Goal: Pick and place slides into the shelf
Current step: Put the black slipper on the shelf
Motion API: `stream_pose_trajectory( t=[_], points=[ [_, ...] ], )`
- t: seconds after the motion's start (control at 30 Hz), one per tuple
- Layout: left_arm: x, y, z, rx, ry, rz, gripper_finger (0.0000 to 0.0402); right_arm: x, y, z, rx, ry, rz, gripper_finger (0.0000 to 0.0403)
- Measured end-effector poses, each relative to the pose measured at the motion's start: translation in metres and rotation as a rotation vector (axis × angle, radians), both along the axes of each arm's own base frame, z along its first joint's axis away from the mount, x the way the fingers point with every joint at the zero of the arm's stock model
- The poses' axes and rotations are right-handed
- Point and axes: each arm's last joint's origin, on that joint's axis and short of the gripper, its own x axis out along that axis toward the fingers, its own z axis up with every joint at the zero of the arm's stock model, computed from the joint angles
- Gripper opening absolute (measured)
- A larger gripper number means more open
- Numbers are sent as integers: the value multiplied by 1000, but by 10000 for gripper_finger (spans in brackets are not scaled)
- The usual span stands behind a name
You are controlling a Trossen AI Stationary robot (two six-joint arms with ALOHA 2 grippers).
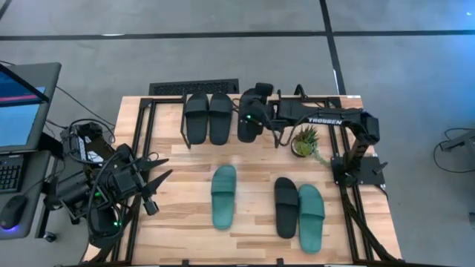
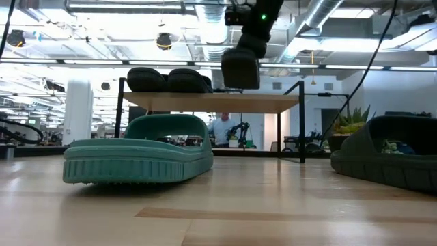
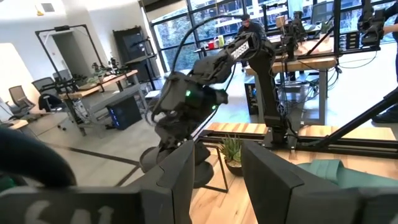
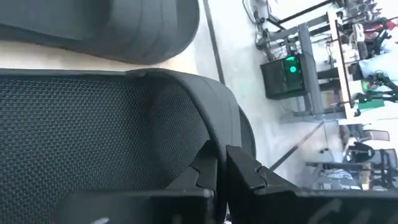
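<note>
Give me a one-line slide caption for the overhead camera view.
Right gripper places a third black slide on the shelf; left gripper waits open beside three slides on the table.

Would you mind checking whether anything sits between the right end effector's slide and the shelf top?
Nothing visible does. The right end effector holds a black slide over the shelf, beside two black slides already there.

From here I see a bench (image 1: 252, 167) of pale wood planks, smooth with a soft sheen. The shelf (image 2: 212, 102) has a light wood top on thin black metal legs. The teal slide (image 2: 140, 154) looks like matt rubber — ribbed along its sole edge. The black slide (image 4: 93, 130) shows a fine dimpled footbed — matt too.
</note>
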Motion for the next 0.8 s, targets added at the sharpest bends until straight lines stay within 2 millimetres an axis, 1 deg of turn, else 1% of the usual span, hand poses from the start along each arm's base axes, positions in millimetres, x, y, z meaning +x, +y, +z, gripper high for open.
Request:
stream_pose_trajectory(
  t=[0.1,0.17,0.23,0.3,0.37,0.47,0.5,0.8],
  points=[
    [0,0,0,0,0,0,122,2,-6,-6,24,18,15,2],
    [0,0,0,1,-1,1,122,11,-10,-8,5,-15,19,2],
    [0,0,0,5,-10,4,122,10,-12,-16,8,33,21,2],
    [0,0,1,2,-18,6,122,18,-16,-20,-3,14,23,2],
    [0,0,1,4,-24,8,122,16,-17,-25,17,49,30,2],
    [0,0,1,1,-27,9,122,23,-20,-32,21,42,28,2],
    [0,0,1,0,-28,9,122,22,-19,-34,25,62,31,2],
    [0,0,1,-1,-31,10,122,26,-16,-36,33,50,57,2]
  ],
)
